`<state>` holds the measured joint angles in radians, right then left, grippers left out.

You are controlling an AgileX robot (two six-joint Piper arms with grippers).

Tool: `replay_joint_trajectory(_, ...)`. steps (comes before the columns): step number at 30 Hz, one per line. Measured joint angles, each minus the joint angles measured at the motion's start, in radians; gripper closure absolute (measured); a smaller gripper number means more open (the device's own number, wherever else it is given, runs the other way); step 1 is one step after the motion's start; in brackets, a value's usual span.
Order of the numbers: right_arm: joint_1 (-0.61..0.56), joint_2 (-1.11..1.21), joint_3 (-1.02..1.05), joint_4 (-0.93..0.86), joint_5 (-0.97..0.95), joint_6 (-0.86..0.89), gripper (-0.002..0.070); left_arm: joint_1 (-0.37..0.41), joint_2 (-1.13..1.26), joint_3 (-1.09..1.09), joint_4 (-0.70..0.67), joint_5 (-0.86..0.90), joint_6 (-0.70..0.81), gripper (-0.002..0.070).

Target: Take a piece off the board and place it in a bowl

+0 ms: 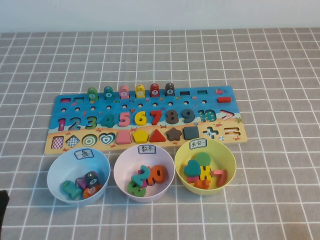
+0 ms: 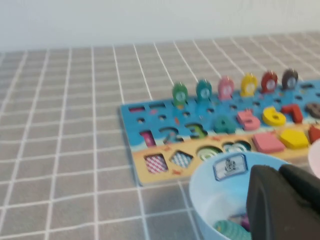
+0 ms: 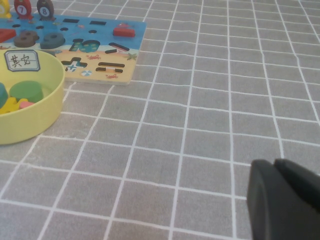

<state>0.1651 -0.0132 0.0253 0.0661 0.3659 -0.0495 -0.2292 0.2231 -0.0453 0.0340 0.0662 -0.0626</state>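
The board [image 1: 227,112] lies across the middle of the table, also in the left wrist view [image 2: 135,145]. A row of fish pegs stands along its far edge; the teal fish piece [image 1: 108,92] is second from the left, between a green and a pink one, and shows in the left wrist view [image 2: 203,90]. The pale blue bowl [image 1: 57,172] sits in front of the board's left end and holds several pegs, one of them teal and striped [image 1: 70,190]. My left gripper [image 2: 280,172] is shut and empty, raised near that bowl [image 2: 210,200]. My right gripper [image 3: 275,165] is shut and empty over bare cloth.
A pale pink bowl [image 1: 122,167] with number pieces and a yellow bowl [image 1: 227,155] with shape pieces stand right of the blue bowl. The yellow bowl [image 3: 50,100] and the board's right end [image 3: 127,50] show in the right wrist view. A grey checked cloth covers the table.
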Motion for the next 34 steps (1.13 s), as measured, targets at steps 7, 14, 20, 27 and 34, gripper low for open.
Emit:
replay_joint_trajectory(7, 0.000, 0.000, 0.000, 0.000, 0.000, 0.000, 0.0694, 0.051, -0.160, 0.070, 0.013, 0.064, -0.037, 0.0677)
replay_joint_trajectory(14, 0.000, 0.000, 0.000, 0.000, 0.002, 0.000, 0.0694, 0.053, -0.233, 0.070, 0.021, 0.271, -0.039, 0.0678)
replay_joint_trajectory(20, 0.000, 0.000, 0.000, 0.000, 0.002, 0.000, 0.0694, 0.053, -0.233, 0.070, 0.023, 0.305, -0.035, 0.0678)
replay_joint_trajectory(27, 0.000, 0.000, 0.000, 0.000, 0.002, 0.000, 0.0694, 0.053, -0.233, 0.070, 0.026, 0.307, -0.035, 0.0678)
replay_joint_trajectory(34, 0.000, 0.000, 0.000, 0.000, 0.002, 0.000, 0.0694, 0.053, -0.233, 0.070, 0.028, 0.307, -0.035, 0.0678)
